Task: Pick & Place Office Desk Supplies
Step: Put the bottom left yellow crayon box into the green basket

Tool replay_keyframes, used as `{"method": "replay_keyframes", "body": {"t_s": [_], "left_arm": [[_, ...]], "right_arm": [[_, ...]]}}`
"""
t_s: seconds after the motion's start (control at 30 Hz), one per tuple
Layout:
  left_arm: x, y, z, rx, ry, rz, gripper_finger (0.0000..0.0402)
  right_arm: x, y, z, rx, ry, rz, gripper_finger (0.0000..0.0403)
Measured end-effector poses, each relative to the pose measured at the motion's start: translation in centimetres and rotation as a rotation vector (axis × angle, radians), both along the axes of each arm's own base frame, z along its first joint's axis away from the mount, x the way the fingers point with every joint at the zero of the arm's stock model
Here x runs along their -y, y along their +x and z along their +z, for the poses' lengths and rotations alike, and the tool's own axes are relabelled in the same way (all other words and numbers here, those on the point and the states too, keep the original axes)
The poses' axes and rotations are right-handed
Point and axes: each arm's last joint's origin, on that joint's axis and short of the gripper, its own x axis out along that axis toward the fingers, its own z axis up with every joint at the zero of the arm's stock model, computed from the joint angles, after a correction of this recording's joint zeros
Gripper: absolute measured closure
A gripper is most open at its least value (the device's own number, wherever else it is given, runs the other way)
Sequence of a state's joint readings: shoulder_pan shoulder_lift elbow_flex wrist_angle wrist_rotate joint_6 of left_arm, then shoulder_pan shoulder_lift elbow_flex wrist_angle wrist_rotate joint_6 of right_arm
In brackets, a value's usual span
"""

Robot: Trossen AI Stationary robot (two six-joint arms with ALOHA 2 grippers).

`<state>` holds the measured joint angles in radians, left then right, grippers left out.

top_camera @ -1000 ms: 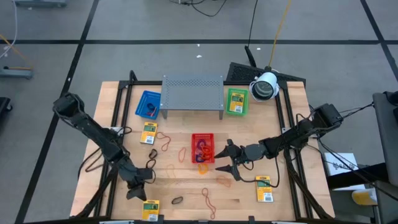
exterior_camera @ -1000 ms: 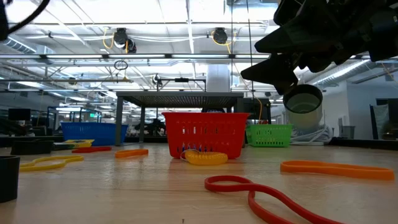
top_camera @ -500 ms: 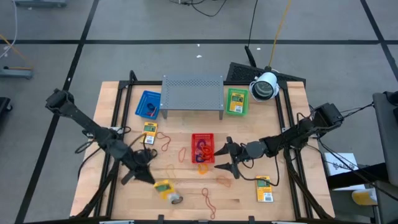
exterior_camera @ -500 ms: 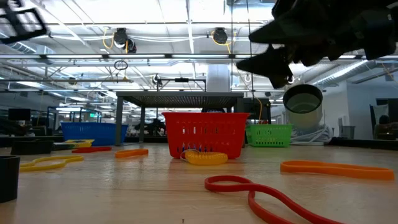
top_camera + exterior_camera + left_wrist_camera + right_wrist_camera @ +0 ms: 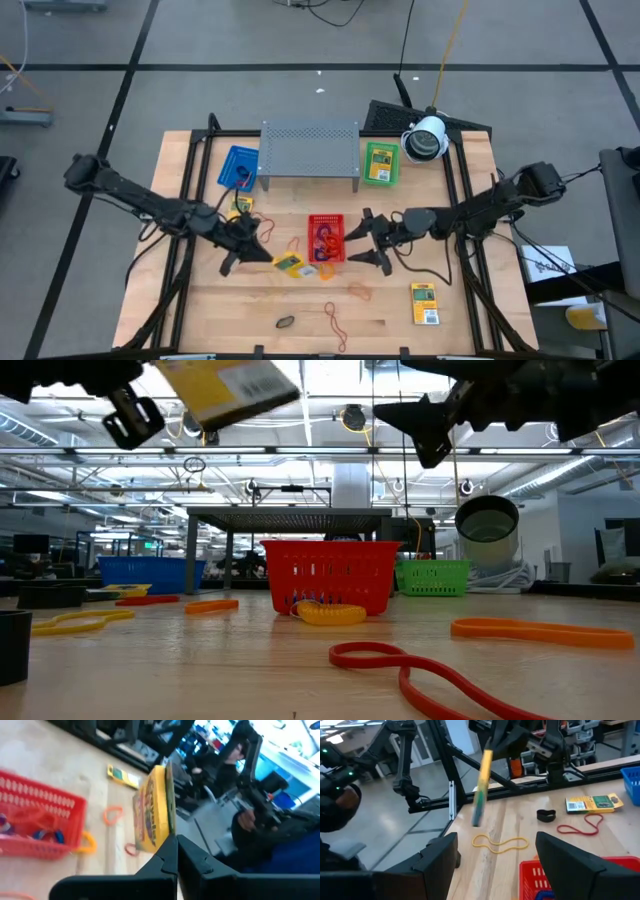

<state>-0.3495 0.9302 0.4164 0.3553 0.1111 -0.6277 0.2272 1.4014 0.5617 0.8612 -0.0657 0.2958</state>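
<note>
High view: left gripper (image 5: 262,253) pinches a flat yellow-and-green rectangular packet (image 5: 288,265), lifted, just left of the red mesh basket (image 5: 326,238). Right gripper (image 5: 366,243) hovers beside it, fingers spread, empty.

Bright, even overhead light; soft faint shadows on table (image 5: 200,310). Ceiling lamps (image 5: 300,375) glare in low view. Left wrist view motion-blurred; background beyond table out of focus.

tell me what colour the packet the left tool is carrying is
Yellow with green, seen best in the left wrist view: packet.
</note>
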Motion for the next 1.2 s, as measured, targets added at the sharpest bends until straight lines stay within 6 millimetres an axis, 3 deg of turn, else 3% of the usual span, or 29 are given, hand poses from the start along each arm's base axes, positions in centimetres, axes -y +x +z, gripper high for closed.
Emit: {"method": "replay_keyframes", "body": {"t_s": [0.4, 0.6, 0.8, 1.2], "left_arm": [[-0.9, 3.7, -1.2, -0.023, -0.006, 0.027, 0.0401], [-0.6, 7.4, 1.0, -0.023, 0.078, -0.015, 0.0401], [-0.7, 10.0, 3.0, -0.068, 0.152, -0.032, 0.0401], [-1.4, 11.3, 3.2, -0.106, 0.159, 0.000, 0.0401]], "right_arm": [[1.8, 0.9, 1.0, 0.015, 0.041, 0.040, 0.0145], [1.0, 2.1, 2.2, -0.067, -0.028, 0.056, 0.0145], [0.2, 2.0, 2.7, -0.051, -0.067, 0.059, 0.0145], [-0.4, 1.4, 4.0, 0.028, -0.091, 0.065, 0.0145]]}}
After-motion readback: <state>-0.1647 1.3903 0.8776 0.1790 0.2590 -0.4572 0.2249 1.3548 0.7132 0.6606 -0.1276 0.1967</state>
